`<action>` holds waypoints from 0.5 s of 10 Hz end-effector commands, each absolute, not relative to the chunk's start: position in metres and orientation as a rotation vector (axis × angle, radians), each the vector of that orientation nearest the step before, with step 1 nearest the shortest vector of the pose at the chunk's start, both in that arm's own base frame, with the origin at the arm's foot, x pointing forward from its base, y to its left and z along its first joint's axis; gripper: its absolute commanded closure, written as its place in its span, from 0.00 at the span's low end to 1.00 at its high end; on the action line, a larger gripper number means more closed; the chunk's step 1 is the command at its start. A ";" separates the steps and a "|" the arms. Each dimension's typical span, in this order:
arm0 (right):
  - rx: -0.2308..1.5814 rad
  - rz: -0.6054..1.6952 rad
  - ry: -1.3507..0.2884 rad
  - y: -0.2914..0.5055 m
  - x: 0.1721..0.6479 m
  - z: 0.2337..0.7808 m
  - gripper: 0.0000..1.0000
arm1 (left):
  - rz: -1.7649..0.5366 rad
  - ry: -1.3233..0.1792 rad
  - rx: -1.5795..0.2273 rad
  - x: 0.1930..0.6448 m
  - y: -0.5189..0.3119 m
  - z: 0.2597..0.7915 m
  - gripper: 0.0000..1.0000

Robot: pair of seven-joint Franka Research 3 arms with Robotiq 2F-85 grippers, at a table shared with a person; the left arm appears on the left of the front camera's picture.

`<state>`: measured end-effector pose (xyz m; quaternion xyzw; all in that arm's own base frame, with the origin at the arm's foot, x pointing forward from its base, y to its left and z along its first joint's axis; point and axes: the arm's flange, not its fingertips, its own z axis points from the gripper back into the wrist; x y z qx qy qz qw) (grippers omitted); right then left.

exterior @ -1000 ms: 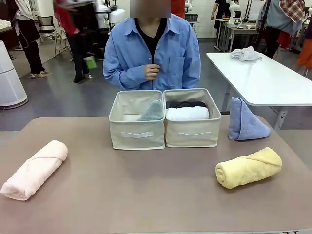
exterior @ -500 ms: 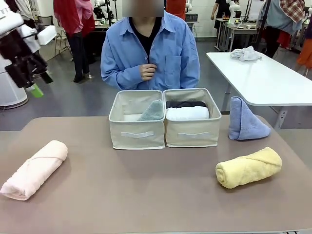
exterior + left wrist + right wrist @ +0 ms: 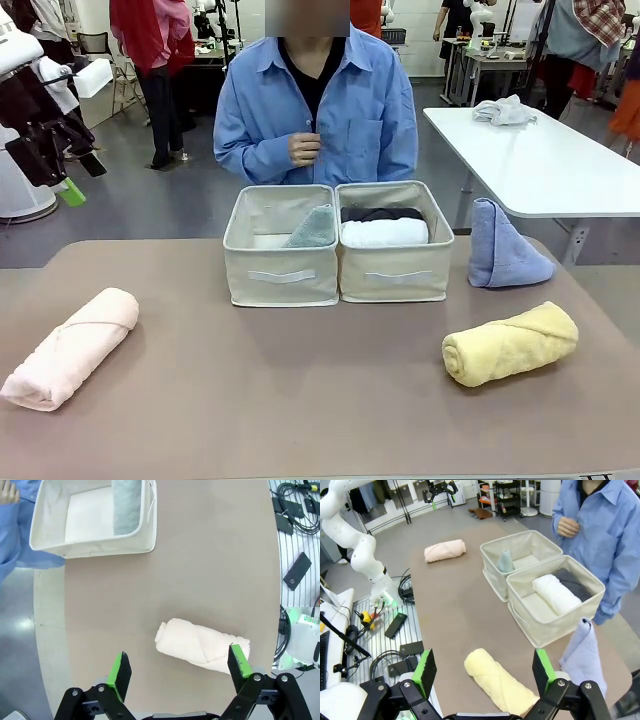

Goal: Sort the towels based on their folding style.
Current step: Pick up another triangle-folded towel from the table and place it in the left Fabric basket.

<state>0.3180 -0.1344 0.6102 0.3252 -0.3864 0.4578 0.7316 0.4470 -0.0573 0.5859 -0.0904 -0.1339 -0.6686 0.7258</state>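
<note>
While left gripper and right gripper hang spread, pink roll lies lower centre under left. Off-centre pinch may unroll it.

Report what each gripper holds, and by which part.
Nothing is held. The left gripper hangs open above the pink towel roll, the right gripper open above the yellow towel roll, both clear of them.

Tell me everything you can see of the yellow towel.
The yellow towel is soft terry cloth rolled into a thick cylinder, its outer flap wrapped diagonally across. It lies on its side on the brown table, on the robot's right, spiral end toward the table's middle, nearer than the lavender-blue cone towel and apart from it. Only the tabletop touches it; the right gripper hangs open above it.
</note>
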 end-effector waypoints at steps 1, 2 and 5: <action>0.719 1.015 -0.858 -0.132 0.318 0.610 0.00 | -1.472 -0.304 -0.197 0.451 -0.056 0.588 0.00; 0.719 1.015 -0.858 -0.132 0.318 0.610 0.00 | -1.475 -0.295 -0.199 0.447 -0.057 0.586 0.00; 0.719 1.015 -0.858 -0.132 0.318 0.610 0.00 | -1.477 -0.653 -0.701 0.467 0.054 0.590 0.00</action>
